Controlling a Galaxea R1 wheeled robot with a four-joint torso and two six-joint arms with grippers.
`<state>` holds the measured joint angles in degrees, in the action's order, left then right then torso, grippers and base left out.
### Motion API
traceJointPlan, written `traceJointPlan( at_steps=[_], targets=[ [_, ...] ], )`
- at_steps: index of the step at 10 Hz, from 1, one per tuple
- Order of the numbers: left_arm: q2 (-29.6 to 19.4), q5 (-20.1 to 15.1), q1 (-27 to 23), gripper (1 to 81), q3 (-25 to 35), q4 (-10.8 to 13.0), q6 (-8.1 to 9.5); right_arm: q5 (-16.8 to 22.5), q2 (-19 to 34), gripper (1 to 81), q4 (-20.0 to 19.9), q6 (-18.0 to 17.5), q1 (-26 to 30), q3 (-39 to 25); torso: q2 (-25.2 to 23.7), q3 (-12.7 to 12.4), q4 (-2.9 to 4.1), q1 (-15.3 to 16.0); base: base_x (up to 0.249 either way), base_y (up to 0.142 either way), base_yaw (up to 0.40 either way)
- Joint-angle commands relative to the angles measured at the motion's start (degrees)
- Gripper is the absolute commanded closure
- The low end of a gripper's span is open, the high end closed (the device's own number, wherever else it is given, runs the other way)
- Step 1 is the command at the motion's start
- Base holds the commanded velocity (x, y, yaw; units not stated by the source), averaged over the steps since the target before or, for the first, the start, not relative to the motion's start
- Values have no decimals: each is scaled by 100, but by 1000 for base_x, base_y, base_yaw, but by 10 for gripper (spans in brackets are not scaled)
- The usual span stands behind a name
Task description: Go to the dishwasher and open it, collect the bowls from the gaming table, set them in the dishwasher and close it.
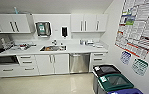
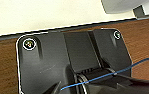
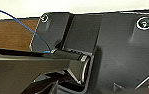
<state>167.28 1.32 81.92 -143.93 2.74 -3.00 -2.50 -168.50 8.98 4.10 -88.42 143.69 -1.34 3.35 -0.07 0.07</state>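
Note:
The dishwasher (image 1: 79,62) stands shut under the white counter (image 1: 72,48), right of the sink cabinet doors; its front is brushed steel with a bar handle across the top. It lies ahead of me across the pale floor. The bowls and the gaming table are out of view. Both wrist views look down over the robot's own dark plate onto a brown floor strip and pale flooring, and they give no sight of the fingers.
A steel sink (image 1: 53,48) sits in the counter left of the dishwasher. White drawers (image 1: 98,58) flank it on the right. Three bins stand along the right wall: black (image 1: 105,70), green (image 1: 116,83), blue (image 1: 126,91). Posters (image 1: 137,25) cover that wall.

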Motion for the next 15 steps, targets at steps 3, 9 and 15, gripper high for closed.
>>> traceJointPlan(
  at_steps=[3,9,15],
  targets=[
    [-36,-281,-321,10,58,-19,-8,294,7,10,68,39,241,-35,0,0,0,0,85,0,0],
    [-54,-281,-321,10,49,-28,-8,294,7,10,60,39,241,-9,0,0,0,0,86,0,0],
    [-54,-281,-321,10,49,-28,-8,294,15,10,51,39,249,-9,-2,0,0,0,86,0,0]
  ],
)
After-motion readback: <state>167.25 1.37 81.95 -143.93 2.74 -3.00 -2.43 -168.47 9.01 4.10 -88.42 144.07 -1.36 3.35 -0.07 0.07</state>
